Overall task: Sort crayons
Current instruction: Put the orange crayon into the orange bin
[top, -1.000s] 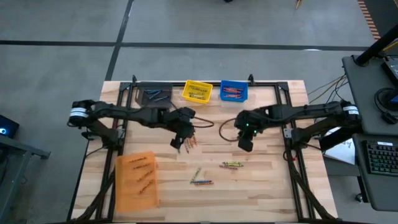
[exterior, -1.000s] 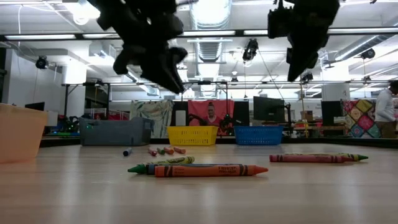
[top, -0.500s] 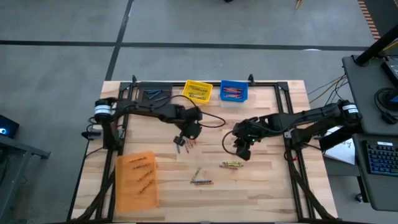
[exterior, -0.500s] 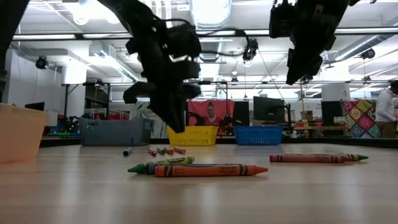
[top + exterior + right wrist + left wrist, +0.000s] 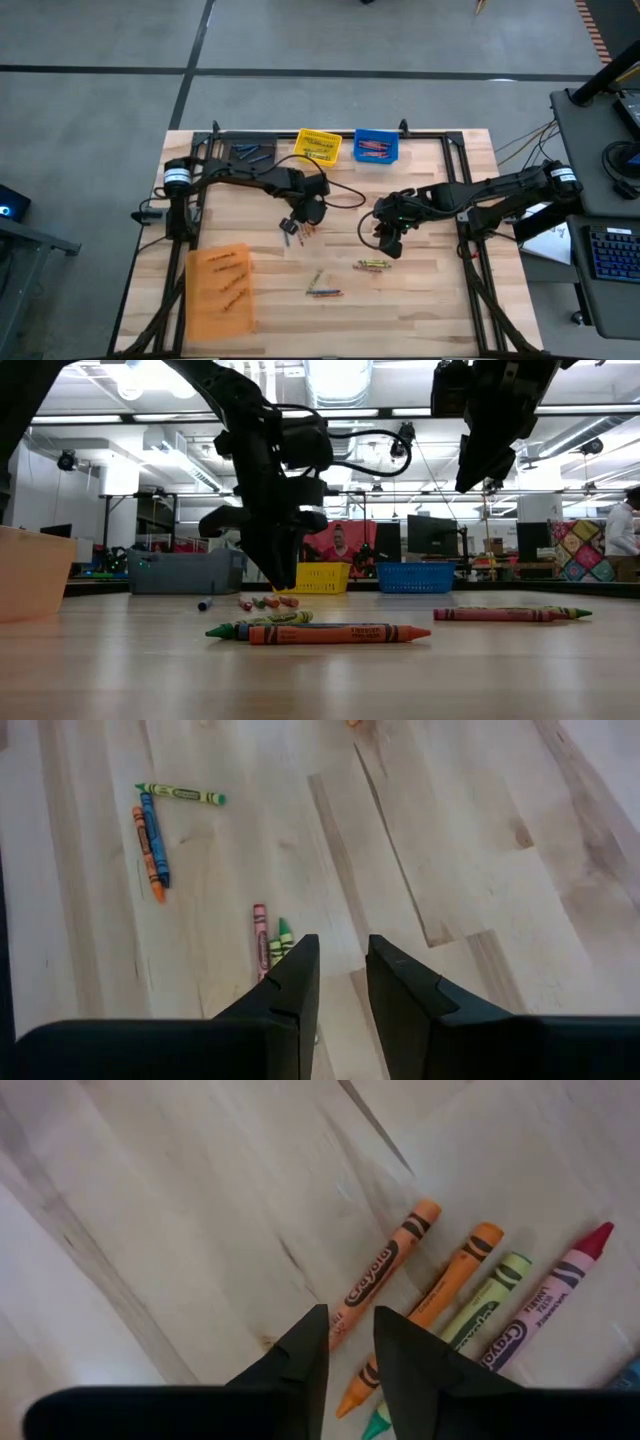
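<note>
Hovering my left gripper [image 5: 348, 1342], fingers slightly apart and empty, over loose crayons [image 5: 440, 1295] mid-table; my right gripper [image 5: 340, 970], also slightly parted, hangs above another cluster [image 5: 372, 264]. Some crayons already lie in the orange bin [image 5: 218, 310], blue bin [image 5: 376, 134] and yellow bin [image 5: 318, 135]; several remain.

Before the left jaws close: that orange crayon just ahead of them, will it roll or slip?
Likely rolls: the orange crayon is a thin round stick lying flat on smooth wood. Its paper wrapper probably gives grip. Nudged sideways, it may bump the second orange crayon beside it.
</note>
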You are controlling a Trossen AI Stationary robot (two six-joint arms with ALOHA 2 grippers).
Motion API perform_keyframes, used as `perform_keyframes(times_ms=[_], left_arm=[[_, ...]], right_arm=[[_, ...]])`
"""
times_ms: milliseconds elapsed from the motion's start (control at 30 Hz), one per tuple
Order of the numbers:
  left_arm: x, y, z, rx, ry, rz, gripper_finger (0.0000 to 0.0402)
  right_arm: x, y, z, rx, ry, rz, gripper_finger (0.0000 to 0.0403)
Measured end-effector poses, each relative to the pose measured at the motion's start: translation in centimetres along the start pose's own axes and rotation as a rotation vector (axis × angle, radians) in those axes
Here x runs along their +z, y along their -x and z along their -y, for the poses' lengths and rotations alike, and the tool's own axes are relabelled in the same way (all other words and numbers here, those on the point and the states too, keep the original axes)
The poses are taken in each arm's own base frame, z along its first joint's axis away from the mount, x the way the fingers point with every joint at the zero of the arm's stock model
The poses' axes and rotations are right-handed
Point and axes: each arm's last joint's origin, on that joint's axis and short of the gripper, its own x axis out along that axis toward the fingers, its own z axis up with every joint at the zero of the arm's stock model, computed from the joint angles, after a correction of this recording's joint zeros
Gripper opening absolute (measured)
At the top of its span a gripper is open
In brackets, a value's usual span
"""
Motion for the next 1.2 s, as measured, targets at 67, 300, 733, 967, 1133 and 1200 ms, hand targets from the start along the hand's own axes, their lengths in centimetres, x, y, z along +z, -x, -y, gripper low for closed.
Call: perform_keyframes(times_ms=[67,300,733,967,1133,1200], left_arm=[[0.0,0.0,0.0,0.001,-0.001,0.001,0.0078],[0.1,-0.1,-0.1,0.016,-0.004,0.016,0.0102],[-0.4,-0.7,0.2,0.013,-0.028,0.012,0.0103],[-0.4,-1.4,0.1,0.018,-0.023,0.017,0.0103],[-0.4,-2.1,0.0,0.01,-0.017,0.013,0.0103],[-0.5,-2.2,0.0,0.01,-0.017,0.012,0.0103]], right_arm=[[0.0,0.0,0.0,0.0,0.0,0.0,0.0079],[0.0,0.0,0.0,0.0,0.002,0.003,0.0074],[0.1,0.0,0.0,-0.001,0.002,0.006,0.0082],[0.1,0.0,0.0,-0.019,0.002,0.015,0.0084],[0.1,0.0,0.0,-0.019,0.002,0.015,0.0084],[0.1,0.0,0.0,-0.019,0.002,0.015,0.0084]])
